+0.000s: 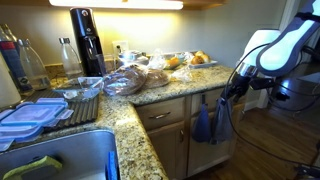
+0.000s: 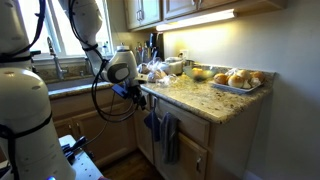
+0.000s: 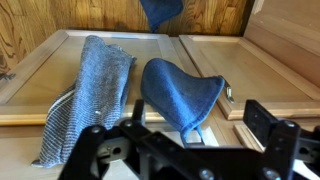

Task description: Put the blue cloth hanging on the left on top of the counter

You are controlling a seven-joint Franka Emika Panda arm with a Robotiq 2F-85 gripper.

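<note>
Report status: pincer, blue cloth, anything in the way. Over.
Pincer open, short of the hanging cloths. Blue cloth hanging off the cabinet front, not yet on the counter. Paler cloth hangs close beside it.

The blue cloth [image 3: 182,92] looks like soft matt fabric with a fine, tight weave. The paler grey-blue cloth [image 3: 95,80] is coarser stuff, a nubbly weave with a striped edge. The cabinet doors [image 3: 40,55] are light wood with visible grain and a low satin sheen. The counter [image 1: 150,97] is speckled granite, polished enough to catch the under-cabinet light. The sink [image 1: 75,150] reads as brushed metal. The gripper [image 3: 192,125] is matt black, maybe plastic over metal, hard to call this close up. The robot arm [image 1: 282,45] wears a smooth, glossy white shell. The stacked lids [image 1: 30,118] look like translucent plastic.
</note>
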